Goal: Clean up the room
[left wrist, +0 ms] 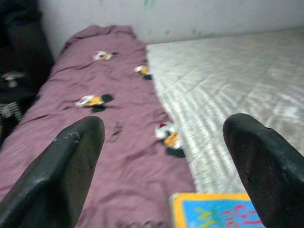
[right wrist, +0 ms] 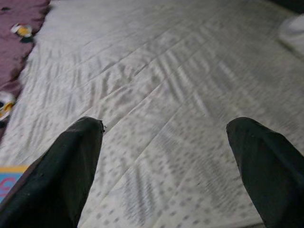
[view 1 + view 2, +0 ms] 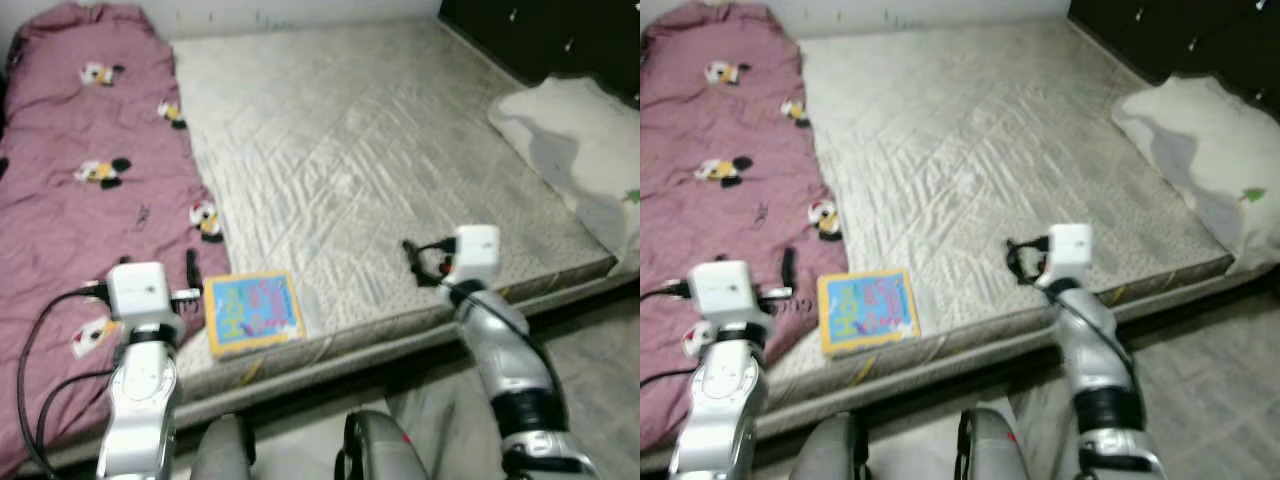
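The book lies flat at the mattress front edge, just right of the left gripper, jaws wide and empty, clearly nearer than the right gripper, likewise open, empty.

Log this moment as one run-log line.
left gripper: open, beside book | right gripper: open, over mattress | blanket: spread

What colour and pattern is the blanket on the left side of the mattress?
The blanket is mauve-pink, dotted with small cartoon figures in white, black and yellow. It shows best in the left eye view.
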Robot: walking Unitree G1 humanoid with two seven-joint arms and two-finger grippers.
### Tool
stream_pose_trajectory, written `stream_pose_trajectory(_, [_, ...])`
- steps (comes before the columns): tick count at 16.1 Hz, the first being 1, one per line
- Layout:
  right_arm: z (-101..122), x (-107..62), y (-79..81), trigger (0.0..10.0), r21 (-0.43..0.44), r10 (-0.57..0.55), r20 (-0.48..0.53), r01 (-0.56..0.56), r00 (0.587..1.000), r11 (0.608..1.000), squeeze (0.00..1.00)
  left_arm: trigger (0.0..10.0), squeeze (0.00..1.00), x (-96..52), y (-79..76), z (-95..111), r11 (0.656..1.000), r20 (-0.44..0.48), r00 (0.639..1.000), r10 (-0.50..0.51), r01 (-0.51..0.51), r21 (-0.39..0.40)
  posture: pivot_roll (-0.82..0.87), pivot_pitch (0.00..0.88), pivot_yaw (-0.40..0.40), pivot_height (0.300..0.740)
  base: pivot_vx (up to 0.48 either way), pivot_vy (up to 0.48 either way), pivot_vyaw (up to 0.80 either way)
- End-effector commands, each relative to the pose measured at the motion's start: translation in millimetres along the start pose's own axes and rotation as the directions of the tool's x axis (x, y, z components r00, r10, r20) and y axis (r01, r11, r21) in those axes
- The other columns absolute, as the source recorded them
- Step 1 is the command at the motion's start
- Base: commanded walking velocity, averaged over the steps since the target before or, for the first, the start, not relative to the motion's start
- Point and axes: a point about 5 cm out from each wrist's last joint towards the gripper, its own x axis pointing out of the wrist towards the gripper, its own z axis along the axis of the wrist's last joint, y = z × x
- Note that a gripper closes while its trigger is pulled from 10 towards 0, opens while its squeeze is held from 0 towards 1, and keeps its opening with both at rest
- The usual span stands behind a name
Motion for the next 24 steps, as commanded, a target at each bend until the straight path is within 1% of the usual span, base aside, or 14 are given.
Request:
stream_pose_trajectory(1, [3.1,3.1,9.8,10.0,0.007,0.034,0.010,-0.035,0.999,0.999,0.00,10.0,0.00,-0.4,9.8,-0.1,1.000,-0.003,1.000,0.023,-0.023,0.017,-0.02,0.088,-0.049,0.670,0.244,0.000,0.00])
stream_pose_trajectory(3, [2.6,3.1,10.7,10.0,0.004,0.041,0.006,-0.041,0.999,0.999,0.00,10.0,0.00,-0.5,10.7,-3.8,0.999,-0.029,0.999,0.042,-0.041,0.025,-0.02,0.086,-0.050,0.670,0.000,0.000,0.00])
stream_pose_trajectory(7, [1.0,2.7,11.5,10.0,0.003,0.049,-0.002,-0.049,0.999,0.999,0.00,10.0,0.00,0.0,11.2,-4.4,0.999,-0.038,0.998,0.049,-0.049,0.005,-0.02,0.085,-0.050,0.670,0.000,0.062,0.00])
stream_pose_trajectory(11, [-0.2,2.8,12.2,10.0,0.001,0.055,-0.011,-0.055,0.998,0.998,0.00,10.0,0.00,0.4,10.3,-5.4,0.999,-0.050,0.998,0.044,-0.044,-0.003,-0.02,0.086,-0.050,0.670,0.000,0.466,0.00])
stream_pose_trajectory(13, [-0.2,2.8,12.5,10.0,0.003,0.057,-0.013,-0.057,0.998,0.998,0.00,10.0,0.00,0.5,10.4,-4.5,0.999,-0.041,0.998,0.042,-0.043,-0.006,-0.02,0.088,-0.050,0.670,0.000,0.461,0.00])
stream_pose_trajectory(21, [-1.0,3.5,13.8,10.0,0.002,0.061,-0.025,-0.061,0.998,0.998,0.00,10.0,0.00,2.0,13.4,-3.2,0.998,-0.038,0.997,0.064,-0.064,0.003,-0.02,0.100,-0.051,0.670,0.000,0.000,0.00])
stream_pose_trajectory(24, [-0.4,3.8,14.2,10.0,0.005,0.060,-0.023,-0.060,0.998,0.998,0.00,10.0,0.00,2.2,13.5,-3.2,0.998,-0.041,0.997,0.064,-0.064,0.003,-0.02,0.103,-0.049,0.636,0.000,0.000,0.00])
